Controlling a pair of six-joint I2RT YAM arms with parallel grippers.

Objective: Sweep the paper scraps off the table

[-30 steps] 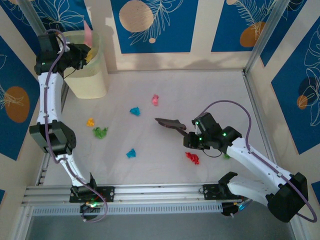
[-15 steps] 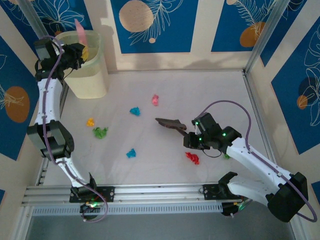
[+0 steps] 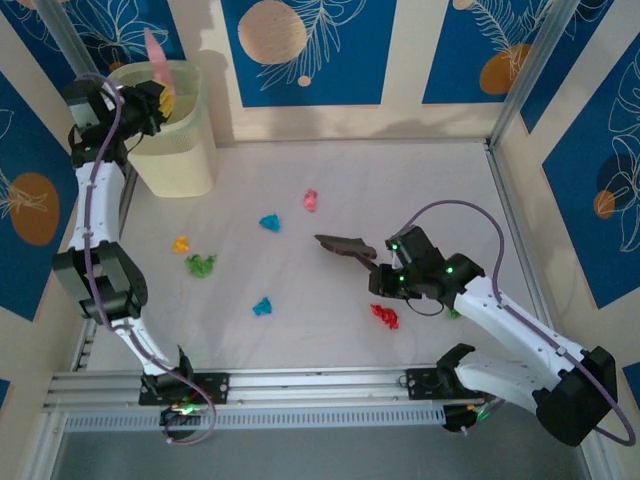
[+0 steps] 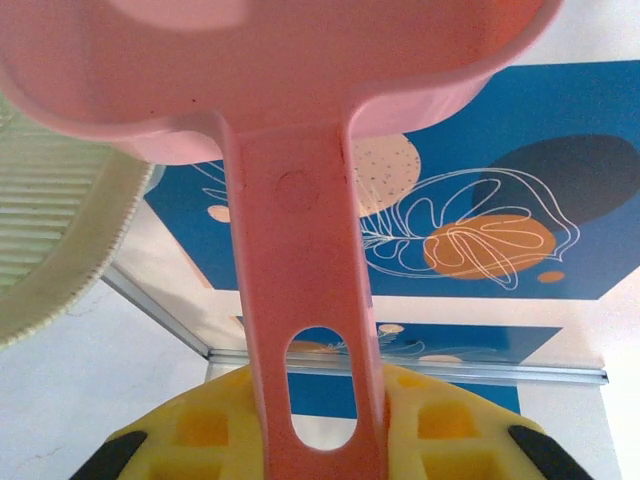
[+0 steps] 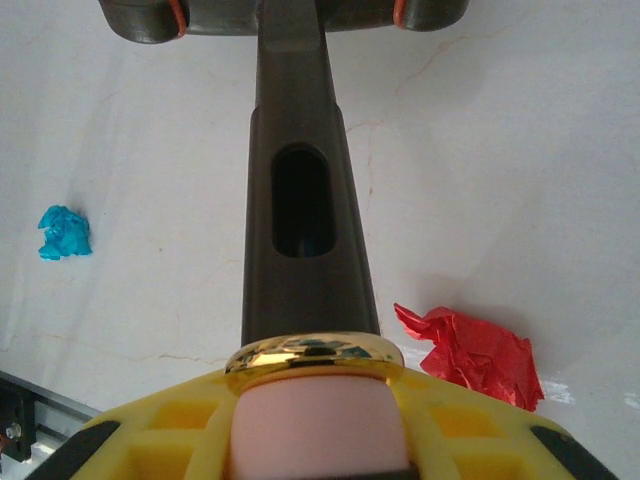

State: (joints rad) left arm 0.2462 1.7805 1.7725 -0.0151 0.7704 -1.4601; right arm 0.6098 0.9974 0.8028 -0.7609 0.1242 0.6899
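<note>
Several paper scraps lie on the table (image 3: 420,190): pink (image 3: 310,200), cyan (image 3: 270,222), orange (image 3: 181,244), green (image 3: 200,265), a second cyan (image 3: 262,306) and red (image 3: 384,316). My left gripper (image 3: 148,100) (image 4: 320,435) is shut on the handle of the pink dustpan (image 3: 157,52) (image 4: 300,250), which is held up over the bin at the far left. Mid-table, my right gripper (image 3: 378,272) (image 5: 315,400) is shut on a dark brush (image 3: 343,246) (image 5: 300,200). The red scrap (image 5: 475,355) lies just on its near side and a cyan scrap (image 5: 63,232) to its left.
A pale yellow bin (image 3: 180,150) (image 4: 50,250) stands in the far left corner against the patterned wall. Another green scrap (image 3: 453,313) peeks out beside the right forearm. An aluminium rail (image 3: 320,385) runs along the near edge.
The left arm has raised the dustpan and tipped it more upright above the bin. The right arm and brush have barely shifted.
</note>
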